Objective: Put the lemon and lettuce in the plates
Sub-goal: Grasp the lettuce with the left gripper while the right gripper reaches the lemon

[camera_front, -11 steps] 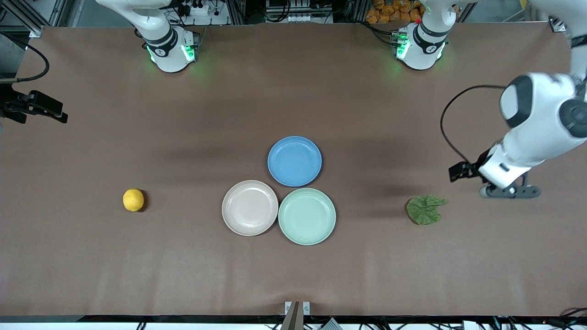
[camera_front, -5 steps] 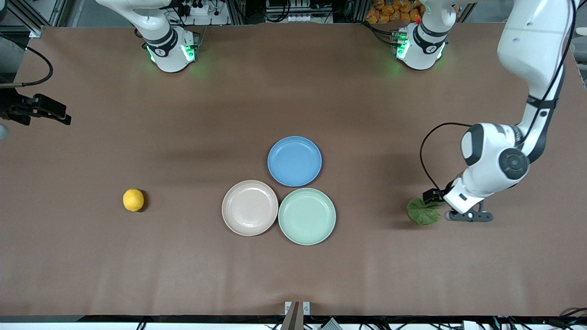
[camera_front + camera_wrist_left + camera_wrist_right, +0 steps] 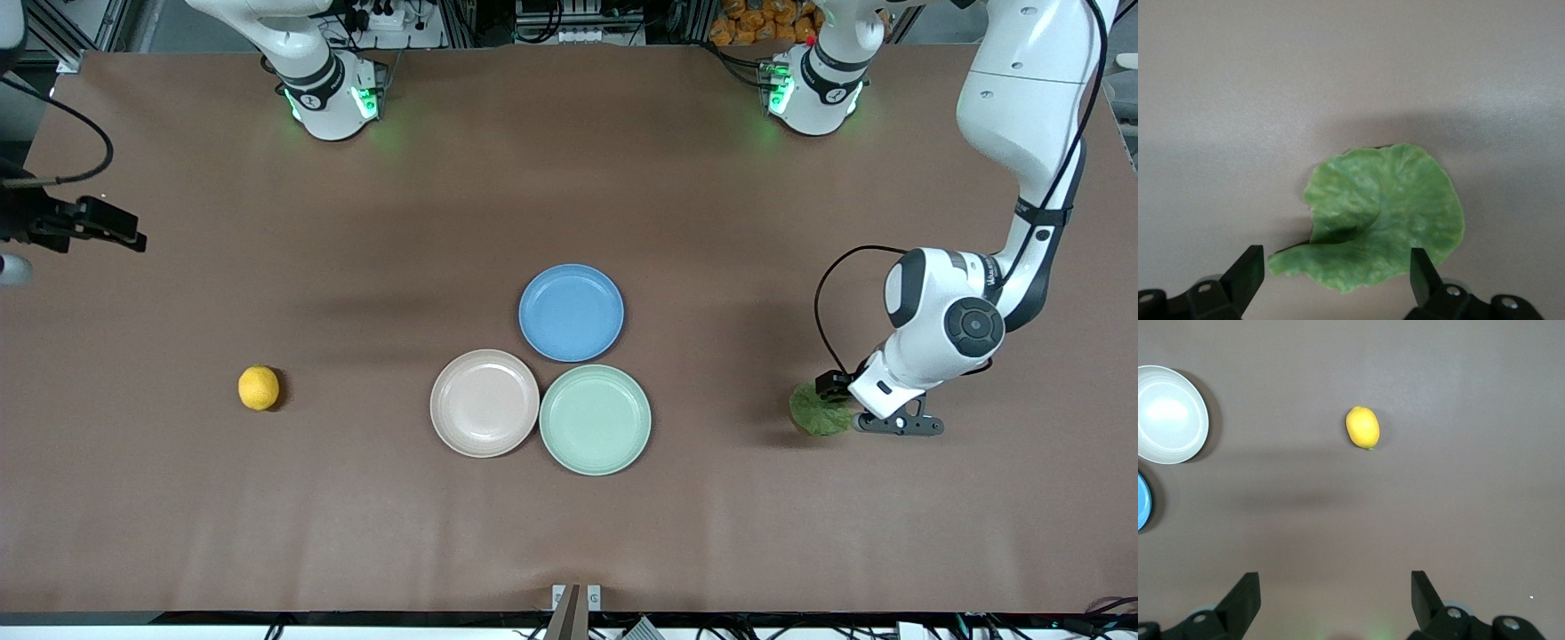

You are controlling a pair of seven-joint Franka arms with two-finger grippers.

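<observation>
The lettuce (image 3: 820,412) lies flat on the table (image 3: 569,533) toward the left arm's end, well apart from the plates. It looks very light, thin and soft — one edge is curled up and folded over, and I judge this raised fold is the best place to pinch, because the flat part gives the fingers nothing to catch. A hard squeeze could tear it, and it may flap or slip when lifted.

The left tool (image 3: 1337,270) hangs just over the leaf with its fingers spread open, one on each side of the folded edge, not holding anything.

The lemon (image 3: 259,388) rests on the table toward the right arm's end. It seems firm and round, so it may roll; a grip across its short middle looks safest. The right tool (image 3: 1336,597) is open and empty, high over the table near that end, and this arm is starting to move in.

The beige-pink plate (image 3: 484,403) and the mint green plate (image 3: 595,420) touch each other side by side — both are empty. The blue plate (image 3: 571,312), farther from the front camera, is empty too.
</observation>
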